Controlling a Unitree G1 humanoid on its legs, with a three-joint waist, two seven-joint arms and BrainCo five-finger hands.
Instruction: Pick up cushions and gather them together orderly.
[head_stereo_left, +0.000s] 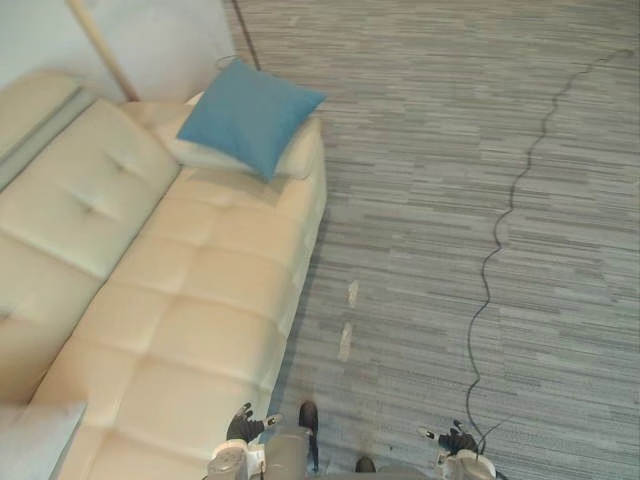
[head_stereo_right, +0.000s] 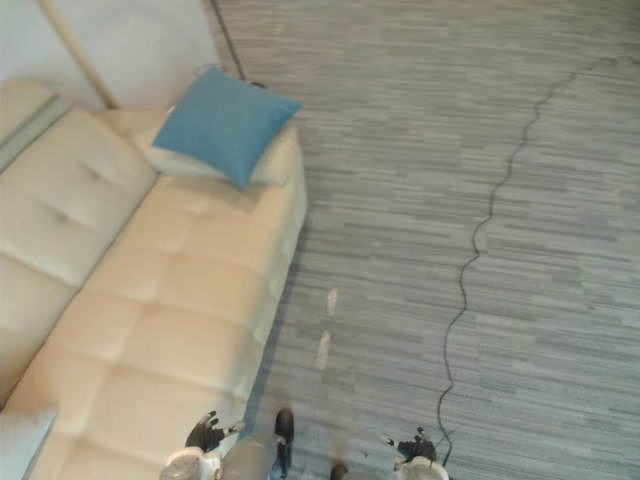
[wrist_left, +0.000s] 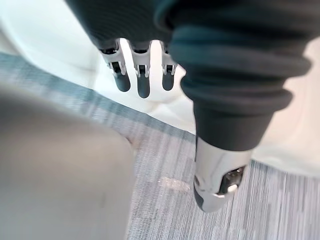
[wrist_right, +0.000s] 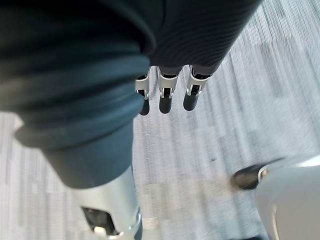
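The left hand (head_stereo_left: 243, 425) hangs with fingers (wrist_left: 142, 80) straight and empty, beside the front edge of the sofa (head_stereo_left: 190, 300). The right hand (head_stereo_left: 456, 438) hangs equally loose and empty over the carpet (head_stereo_left: 450, 200). Far ahead of the left hand, a blue cushion (head_stereo_left: 250, 112) rests on a cream cushion (head_stereo_left: 300, 157). A pale cushion (head_stereo_left: 35, 435) lies out to its left.

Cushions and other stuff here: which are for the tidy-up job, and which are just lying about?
For the job:
blue cushion
cream cushion under it
pale cushion at the sofa's near end

Just lying about:
sofa
carpet
wooden pole
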